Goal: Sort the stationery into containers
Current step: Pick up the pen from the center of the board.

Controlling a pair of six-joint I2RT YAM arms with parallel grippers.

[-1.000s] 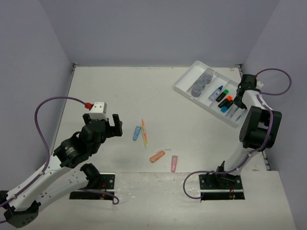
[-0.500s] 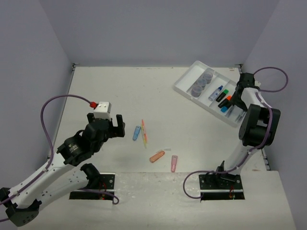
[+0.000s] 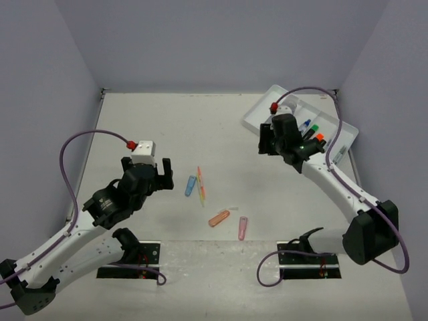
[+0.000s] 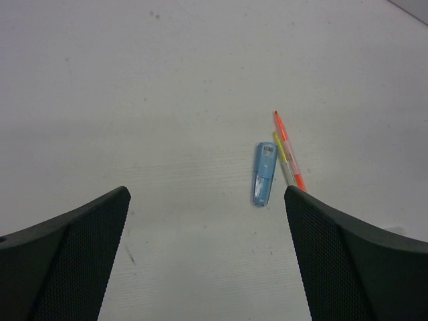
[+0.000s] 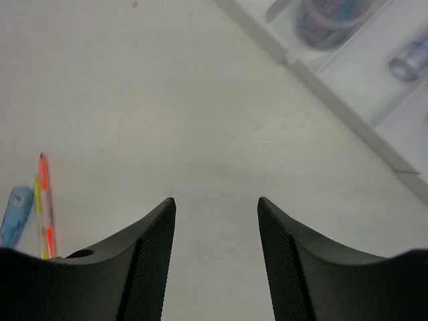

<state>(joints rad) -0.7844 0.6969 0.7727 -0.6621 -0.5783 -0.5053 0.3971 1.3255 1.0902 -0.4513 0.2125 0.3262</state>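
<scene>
A blue capsule (image 3: 191, 185) lies on the table beside two thin pens (image 3: 200, 185), one orange and one yellow. An orange capsule (image 3: 219, 218) and a pink capsule (image 3: 243, 228) lie nearer the front. The white tray (image 3: 253, 120) stands at the back right with highlighters (image 3: 314, 134) in it. My left gripper (image 3: 160, 175) is open and empty, left of the blue capsule (image 4: 264, 173) and pens (image 4: 287, 159). My right gripper (image 3: 266, 140) is open and empty over bare table beside the tray's near wall (image 5: 348, 114). A grey-blue pot (image 5: 328, 17) sits in the tray.
Grey walls close the table on the left, back and right. The right arm lies across part of the tray and hides most of the pots in the top view. The pens (image 5: 43, 200) and blue capsule (image 5: 15, 214) show far left in the right wrist view.
My right arm has swung from the tray's right end to the table just left of the tray. My left gripper has edged a little toward the blue capsule.
</scene>
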